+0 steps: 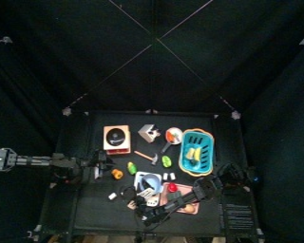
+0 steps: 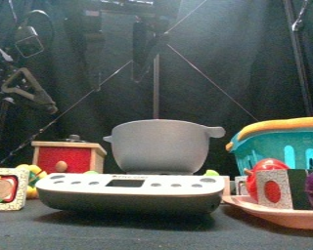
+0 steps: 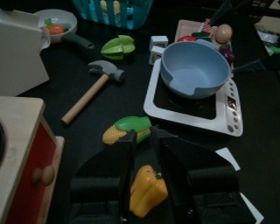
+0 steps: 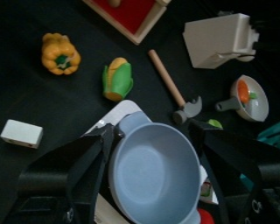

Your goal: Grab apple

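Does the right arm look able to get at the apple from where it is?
Probably yes: the right tool hangs open over the grey bowl, and the apple sits close by on the pink plate, seemingly uncovered from above.

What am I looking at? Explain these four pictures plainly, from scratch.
This is a robot with two black arms at a small table. Each arm ends in a two-jawed gripper. One picture looks straight down from above, one looks level from the table's front edge, and two come from cameras on the wrists.

On the table are a grey bowl on a white toy cooktop, a blue basket, a wooden hammer, a corn cob and a yellow pepper. The apple to be grabbed lies on a pink plate.

Nothing is held. The left gripper hangs open above the pepper, and the right gripper hangs open above the bowl.
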